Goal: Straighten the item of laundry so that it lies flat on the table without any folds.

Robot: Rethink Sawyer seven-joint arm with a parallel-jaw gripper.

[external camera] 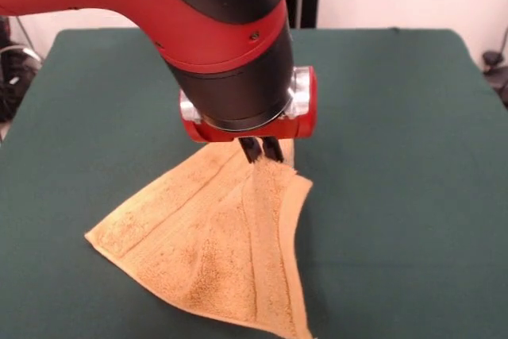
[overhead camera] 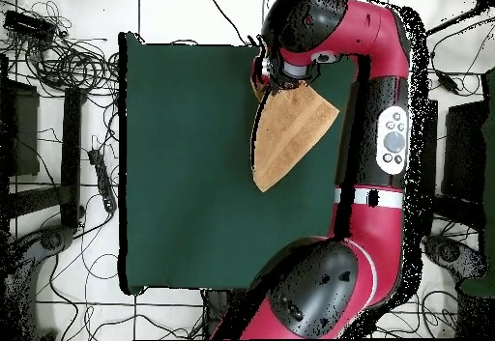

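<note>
The golden-orange terry towel (external camera: 214, 252) is lifted at one corner and hangs down as a tent shape, its lower edges resting on the dark green table (external camera: 397, 156) near the front edge. My gripper (external camera: 260, 151) is shut on the towel's raised corner, its black fingers pinching the cloth just below the red wrist. In the overhead view the towel (overhead camera: 290, 129) spreads out from under the arm's head, and the gripper itself is hidden there. The table (overhead camera: 184, 163) shows as a large green rectangle. A flat woven band runs along the towel's left edge.
The red and black arm (external camera: 198, 29) fills the upper middle of the front view. In the overhead view the arm (overhead camera: 382, 144) runs along the table's right side. Cables and equipment (overhead camera: 58, 57) lie on the floor to the left of the table.
</note>
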